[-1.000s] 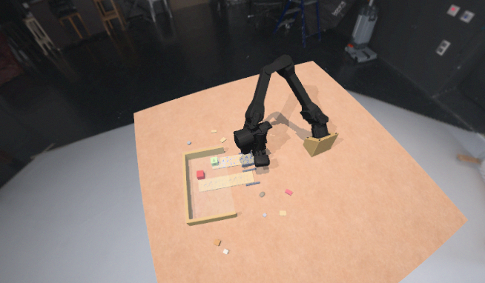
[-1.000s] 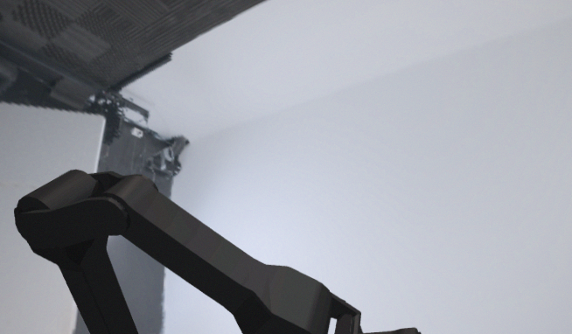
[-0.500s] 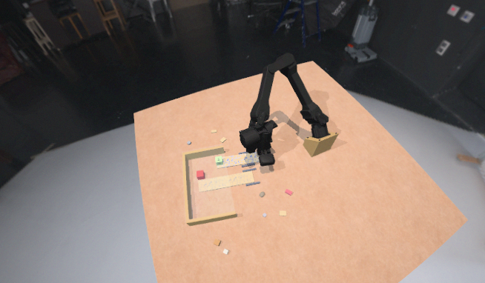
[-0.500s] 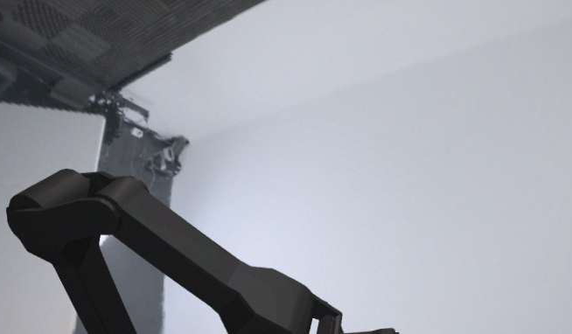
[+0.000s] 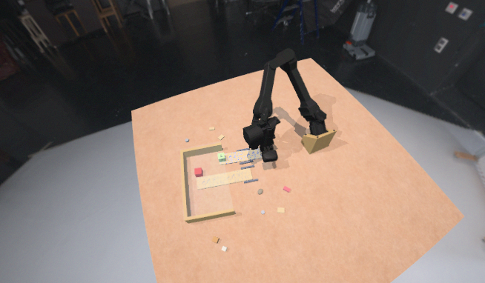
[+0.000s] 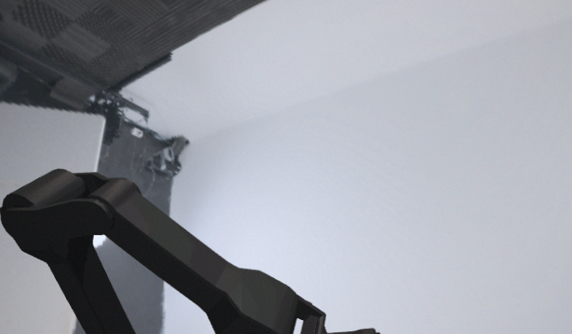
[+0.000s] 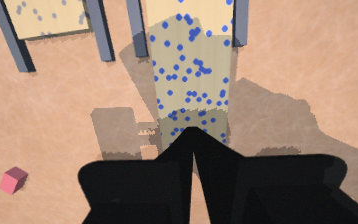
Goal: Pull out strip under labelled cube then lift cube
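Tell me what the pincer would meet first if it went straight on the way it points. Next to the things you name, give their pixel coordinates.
The blue-dotted strip [image 5: 237, 157] [image 7: 189, 86], which lies right beyond the tips of the pincer [image 5: 267, 155] [image 7: 192, 131]. They may be touching it; depth is unclear there.

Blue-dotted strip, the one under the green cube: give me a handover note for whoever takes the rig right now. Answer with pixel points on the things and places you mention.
End effector [image 5: 269, 154] [image 7: 192, 131]: shut, its tips over the near end of the blue-dotted strip [image 5: 236, 157] [image 7: 190, 50]; whether they touch it I cannot tell.
Where things are: the green labelled cube [image 5: 221, 157] sits on that strip's far end. The red cube [image 5: 198, 172] is by the far end of the other strip [image 5: 222, 178] [image 7: 55, 15].
Done: the blue-dotted strip sticks out past its rails.
Left: get it fully out from under the green cube, leave the other strip alone, then pick up the green cube and hold it up.
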Robot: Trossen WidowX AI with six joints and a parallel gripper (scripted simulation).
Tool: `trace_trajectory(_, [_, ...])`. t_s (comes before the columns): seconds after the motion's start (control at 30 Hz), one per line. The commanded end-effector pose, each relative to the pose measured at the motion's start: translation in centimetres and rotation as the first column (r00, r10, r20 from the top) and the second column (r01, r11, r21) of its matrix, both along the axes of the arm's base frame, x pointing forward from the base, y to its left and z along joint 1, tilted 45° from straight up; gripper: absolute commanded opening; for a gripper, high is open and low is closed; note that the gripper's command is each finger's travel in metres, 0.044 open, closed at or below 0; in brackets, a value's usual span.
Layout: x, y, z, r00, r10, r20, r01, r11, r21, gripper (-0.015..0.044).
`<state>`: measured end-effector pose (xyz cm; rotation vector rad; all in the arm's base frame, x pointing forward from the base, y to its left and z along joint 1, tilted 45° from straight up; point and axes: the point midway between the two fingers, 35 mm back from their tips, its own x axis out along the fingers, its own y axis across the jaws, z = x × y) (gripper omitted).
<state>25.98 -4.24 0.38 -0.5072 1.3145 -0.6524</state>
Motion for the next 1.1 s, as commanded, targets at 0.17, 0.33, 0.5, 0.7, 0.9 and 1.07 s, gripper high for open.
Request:
trace_trajectory(0.17, [-2.2, -0.4, -0.7, 1.000, -0.015, -0.027, 0.014, 1.000, -0.002, 0.0000])
trace_trajectory(0.33, [-2.9, -0.4, -0.8, 1.000, -0.015, -0.028, 0.014, 1.000, -0.002, 0.0000])
trace_trajectory(0.5, [-3.6, -0.4, -0.9, 1.000, -0.015, -0.028, 0.014, 1.000, -0.002, 0.0000])
trace_trajectory(0.7, [-4.5, -0.4, -1.0, 0.999, -0.015, -0.029, 0.014, 1.000, -0.002, 0.0000])
trace_trajectory(0.9, [-5.3, -0.4, -1.1, 0.999, -0.015, -0.029, 0.014, 1.000, -0.002, 0.0000])
trace_trajectory(1.07, [-5.9, -0.4, -1.2, 0.999, -0.015, -0.029, 0.014, 1.000, -0.002, 0.0000])
